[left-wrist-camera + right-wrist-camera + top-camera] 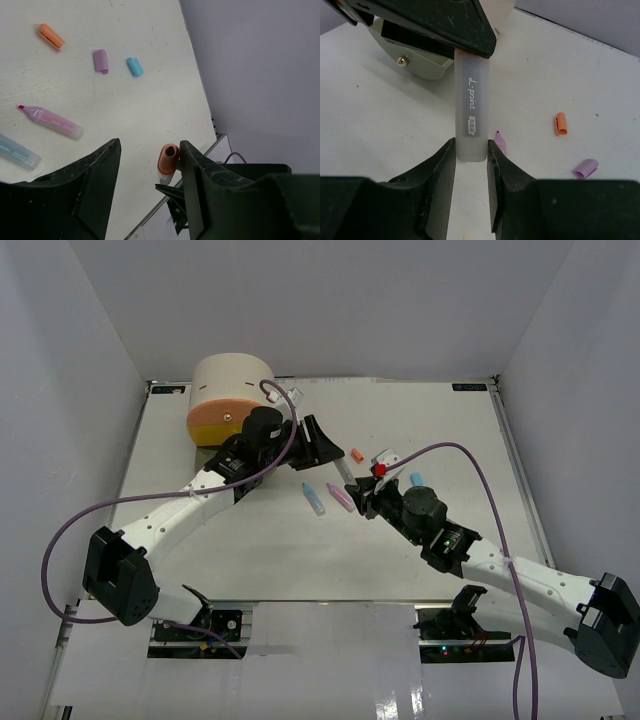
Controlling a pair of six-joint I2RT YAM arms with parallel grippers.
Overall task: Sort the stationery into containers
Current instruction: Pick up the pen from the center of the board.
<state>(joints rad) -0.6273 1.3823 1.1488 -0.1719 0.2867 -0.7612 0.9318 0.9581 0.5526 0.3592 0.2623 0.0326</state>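
Highlighter [470,115]: light, stiff, smooth barrel (probably slippery). Right jaws grip one end; left jaws stand apart around its orange end [168,157], a fair place to pinch.

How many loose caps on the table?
3: orange cap, purple cap and blue cap, lying apart in a loose row on the table. More may be hidden out of view.

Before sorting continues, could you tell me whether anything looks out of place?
Yes: the orange cap, purple cap and blue cap lie loose on the table, while the pink highlighter lies uncapped, tip bare.
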